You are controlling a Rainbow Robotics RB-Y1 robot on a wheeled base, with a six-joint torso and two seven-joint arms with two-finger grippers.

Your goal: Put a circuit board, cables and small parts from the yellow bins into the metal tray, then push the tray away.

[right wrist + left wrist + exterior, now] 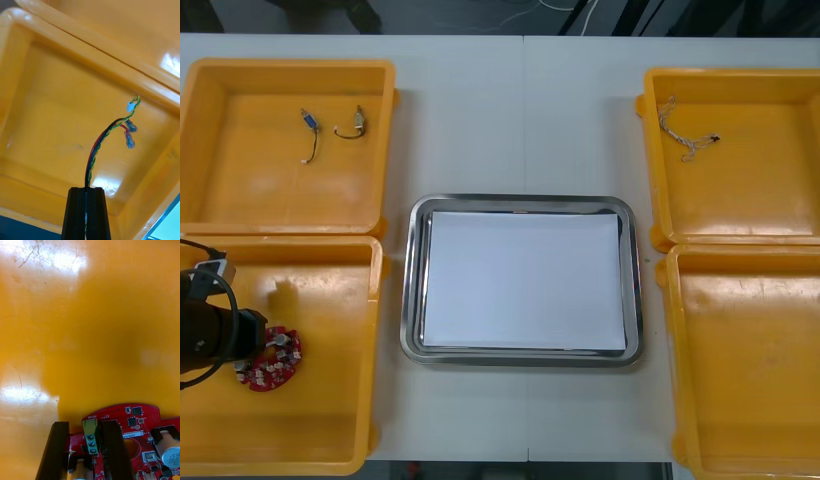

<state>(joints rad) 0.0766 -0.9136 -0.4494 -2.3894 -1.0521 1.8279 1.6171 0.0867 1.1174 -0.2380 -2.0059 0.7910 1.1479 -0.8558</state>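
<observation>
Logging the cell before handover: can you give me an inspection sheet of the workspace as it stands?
Surface: light table, yellow bins at each side.
Job's things: metal tray white inside, nothing in it; red circuit board in near left bin.
Clutter: nothing seen.
Grippers: left gripper jaws open astride the board's green connector; right gripper jaws shut on red and yellow cable, over a yellow bin.
Cables: two short cables in far left bin; twisted cable in far right bin.
Surroundings: dark floor beyond the far edge.
</observation>
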